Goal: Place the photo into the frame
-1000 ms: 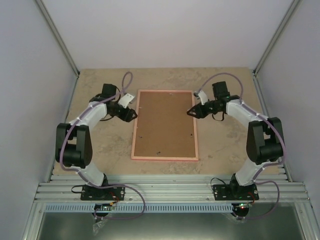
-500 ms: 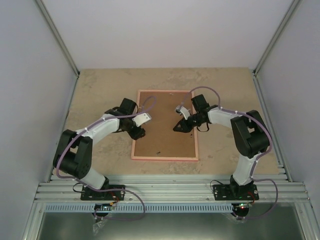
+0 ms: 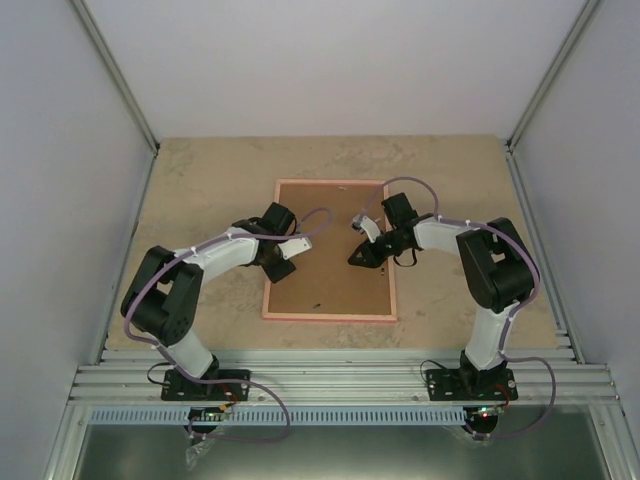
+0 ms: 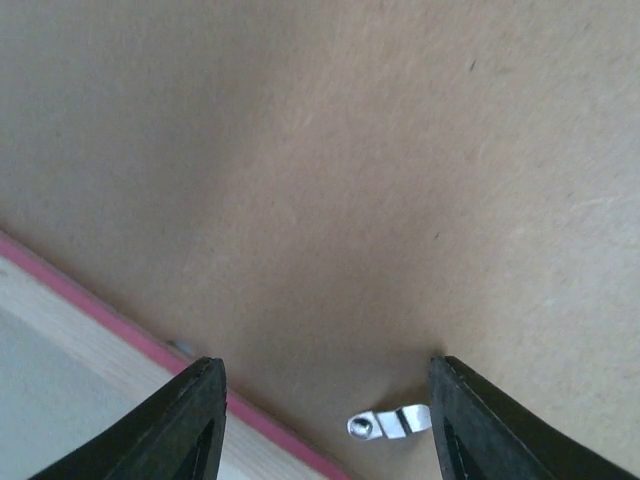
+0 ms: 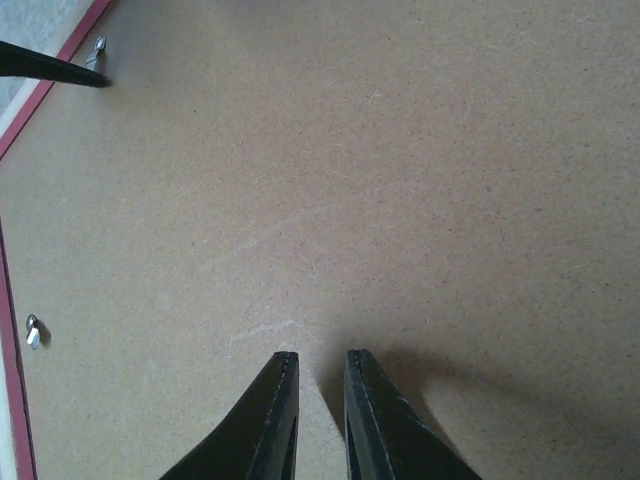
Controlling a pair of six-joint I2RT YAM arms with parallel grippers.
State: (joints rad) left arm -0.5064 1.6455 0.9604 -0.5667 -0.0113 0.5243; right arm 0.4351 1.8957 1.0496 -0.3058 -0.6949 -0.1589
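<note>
- The beige, stone-speckled table [image 3: 200,180] carries the thin-edged bright pink rectangular frame [image 3: 330,317], flat at the centre of the top view and back side up. It is filled by a matte brown fibreboard backing [image 3: 330,290].
- My left claw [image 3: 284,268] is over the board's left half, just inside the pink edge. A second ago it sat outside the frame's upper left edge.
- In the left wrist view, this claw [image 4: 327,365] stands moderately wide and empty. A small shiny metal tab [image 4: 390,422] lies flat on the board between its tips.
- My right claw [image 3: 357,258] is right of centre over the board. A second ago it was at the frame's right edge, and wider.
- In the right wrist view, it [image 5: 322,355] is down to a narrow slit, gripping nothing. I cannot tell if the tips touch the board.
</note>
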